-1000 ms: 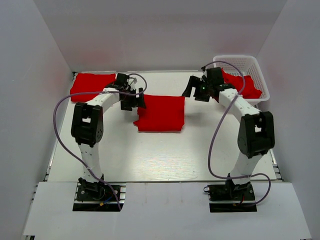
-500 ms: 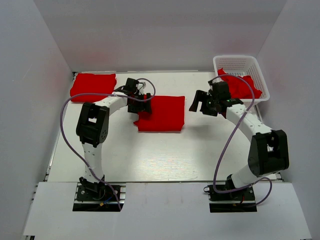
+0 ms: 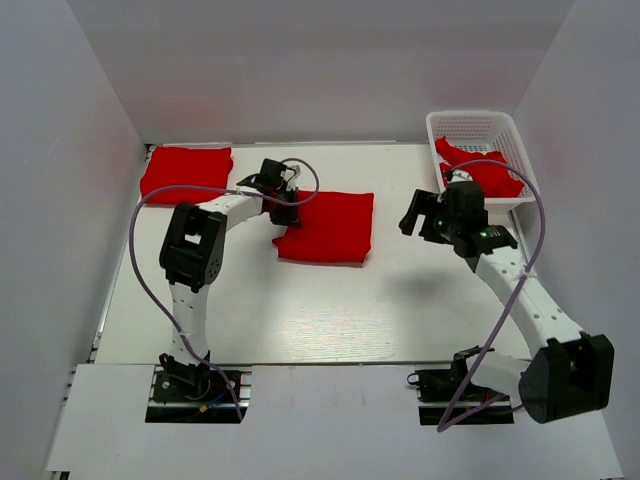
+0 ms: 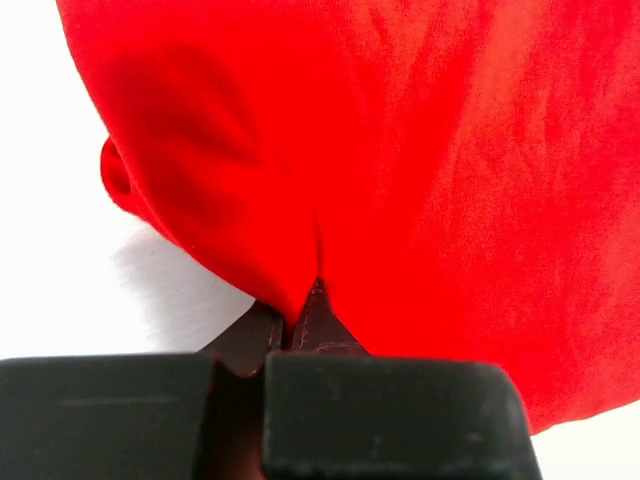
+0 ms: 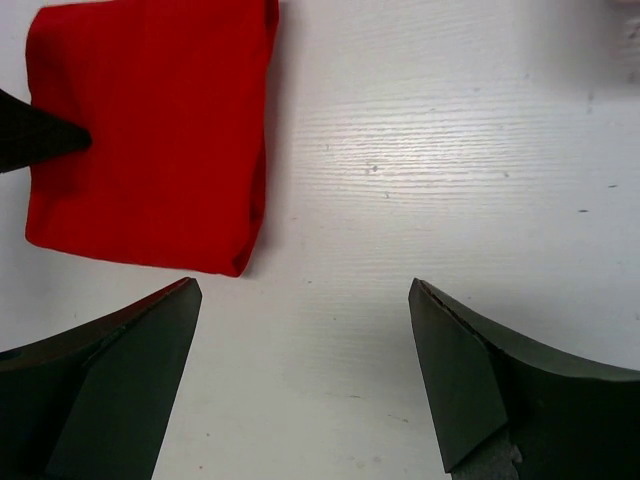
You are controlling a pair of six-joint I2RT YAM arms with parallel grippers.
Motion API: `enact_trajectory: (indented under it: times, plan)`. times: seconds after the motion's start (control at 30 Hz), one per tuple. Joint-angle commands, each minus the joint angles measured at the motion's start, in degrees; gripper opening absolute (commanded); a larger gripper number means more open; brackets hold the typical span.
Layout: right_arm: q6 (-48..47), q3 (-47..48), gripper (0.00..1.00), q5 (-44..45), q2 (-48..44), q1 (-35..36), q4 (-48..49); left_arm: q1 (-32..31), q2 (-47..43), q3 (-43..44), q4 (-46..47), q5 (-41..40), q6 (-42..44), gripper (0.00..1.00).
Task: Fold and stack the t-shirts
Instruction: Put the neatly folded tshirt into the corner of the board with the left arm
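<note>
Stacking seems the step in hand: our left gripper (image 3: 283, 212) is clamped on the folded shirt's (image 3: 335, 228) left edge at the centre of the table (image 3: 300, 310), the right gripper (image 5: 302, 290) hangs with fingers wide apart, so next we should carry it onto the pile (image 3: 185, 172) at far left.

- A white plastic lattice basket (image 3: 478, 128) sits at the far right corner of the white tabletop (image 3: 300, 310), close to the right side panel.
- The tabletop shows a faint wood grain in the right wrist view.
- Plain white panels (image 3: 320, 70) enclose the back and both sides.
- A white board (image 3: 330, 420) runs along the near edge.
</note>
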Motion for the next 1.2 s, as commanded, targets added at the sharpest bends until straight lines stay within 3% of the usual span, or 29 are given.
enact_trajectory:
  times: [0.0, 0.27, 0.57, 1.17]
  plan:
    - [-1.0, -1.5, 0.90, 5.2, -4.4, -0.4, -1.4, 0.3, 1.8, 1.6, -1.4, 1.4, 2.3, 0.00]
    - [-1.9, -1.7, 0.90, 9.9, -8.3, -0.3, -2.0, 2.7, -4.9, 9.9, -3.0, 1.6, 14.6, 0.00]
    - [-1.8, 4.1, 0.90, 9.6, -8.6, -0.3, -3.4, 6.9, -2.6, 24.3, -14.8, 0.9, 21.3, 0.00]
    - [-1.8, 8.3, 0.90, 11.0, -7.2, -0.2, -2.3, 18.7, 0.3, 40.6, -20.6, 2.6, 38.0, 0.00]
